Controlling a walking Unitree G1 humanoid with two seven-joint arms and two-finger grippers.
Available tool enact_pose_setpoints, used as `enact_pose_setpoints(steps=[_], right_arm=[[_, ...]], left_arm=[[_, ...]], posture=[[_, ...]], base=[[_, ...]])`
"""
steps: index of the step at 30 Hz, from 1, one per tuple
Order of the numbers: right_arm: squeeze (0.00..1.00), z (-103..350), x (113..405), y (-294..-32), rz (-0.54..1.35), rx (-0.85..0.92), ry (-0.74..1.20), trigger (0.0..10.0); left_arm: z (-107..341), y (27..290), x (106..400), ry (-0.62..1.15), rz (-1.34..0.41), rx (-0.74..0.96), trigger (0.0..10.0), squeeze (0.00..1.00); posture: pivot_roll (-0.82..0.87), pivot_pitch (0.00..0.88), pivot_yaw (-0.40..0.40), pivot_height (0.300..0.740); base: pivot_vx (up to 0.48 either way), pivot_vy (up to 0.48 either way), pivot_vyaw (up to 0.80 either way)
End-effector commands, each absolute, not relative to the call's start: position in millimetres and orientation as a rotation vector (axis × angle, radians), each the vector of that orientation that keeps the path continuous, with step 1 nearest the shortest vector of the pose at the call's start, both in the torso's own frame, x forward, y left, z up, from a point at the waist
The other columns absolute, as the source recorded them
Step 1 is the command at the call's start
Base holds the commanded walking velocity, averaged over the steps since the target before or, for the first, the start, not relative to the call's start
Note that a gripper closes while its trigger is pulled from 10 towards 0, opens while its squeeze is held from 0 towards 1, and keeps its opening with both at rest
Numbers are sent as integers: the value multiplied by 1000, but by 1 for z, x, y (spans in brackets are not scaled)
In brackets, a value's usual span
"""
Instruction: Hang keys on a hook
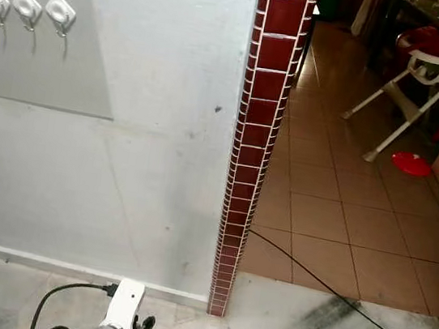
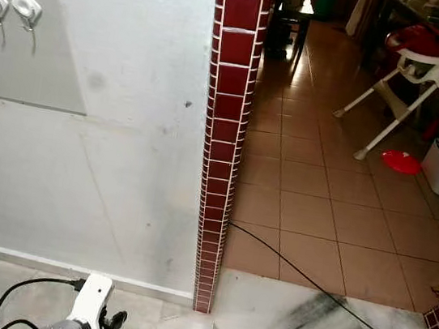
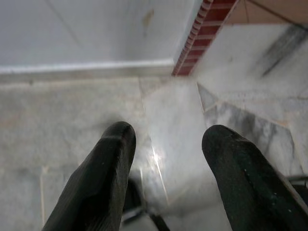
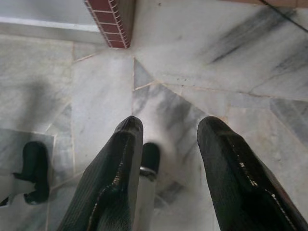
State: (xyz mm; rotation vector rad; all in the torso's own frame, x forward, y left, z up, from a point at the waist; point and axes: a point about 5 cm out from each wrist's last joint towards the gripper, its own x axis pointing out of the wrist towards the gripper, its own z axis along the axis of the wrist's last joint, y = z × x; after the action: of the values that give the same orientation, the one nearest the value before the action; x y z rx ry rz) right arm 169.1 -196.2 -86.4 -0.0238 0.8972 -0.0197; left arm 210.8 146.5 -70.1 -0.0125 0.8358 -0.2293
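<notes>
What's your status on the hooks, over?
Both grippers open, empty, hanging low over marble floor. Three white hooks on grey wall panel, upper left, bare. No keys seen. Red tiled pillar to their right.

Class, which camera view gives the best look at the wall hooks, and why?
The left eye view: all three white hooks show on the grey panel. The right eye view cuts the row to two. Both wrist views look along open hands at the marble floor.

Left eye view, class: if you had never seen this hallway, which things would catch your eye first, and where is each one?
The dark red tiled wall edge runs from top to bottom through the middle. Three white hooks sit in a row on a grey panel high on the white wall to the left, with no keys on them. To the right, on the brown tiled floor, stands a white high chair with a red plate beside it.
</notes>
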Motion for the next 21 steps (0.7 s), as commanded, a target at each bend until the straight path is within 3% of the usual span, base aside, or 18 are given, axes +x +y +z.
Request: enact_pose_setpoints(steps=[1, 10, 21], right_arm=[[0, -88, 166, -194, -21, -4, 898, 10000], [0, -95, 148, -196, 10, -34, 954, 10000], [0, -86, 165, -207, -5, -35, 909, 10000]], left_arm=[[-74, 149, 205, 857, -219, -11, 10000, 0], [-78, 146, 197, 862, -197, -25, 10000, 0], [-70, 140, 210, 813, -205, -26, 10000, 0]], posture=[[6, 48, 20, 740], [11, 33, -19, 740], [22, 15, -29, 740]], base=[[0, 0, 0], [0, 0, 0], [0, 0, 0]])
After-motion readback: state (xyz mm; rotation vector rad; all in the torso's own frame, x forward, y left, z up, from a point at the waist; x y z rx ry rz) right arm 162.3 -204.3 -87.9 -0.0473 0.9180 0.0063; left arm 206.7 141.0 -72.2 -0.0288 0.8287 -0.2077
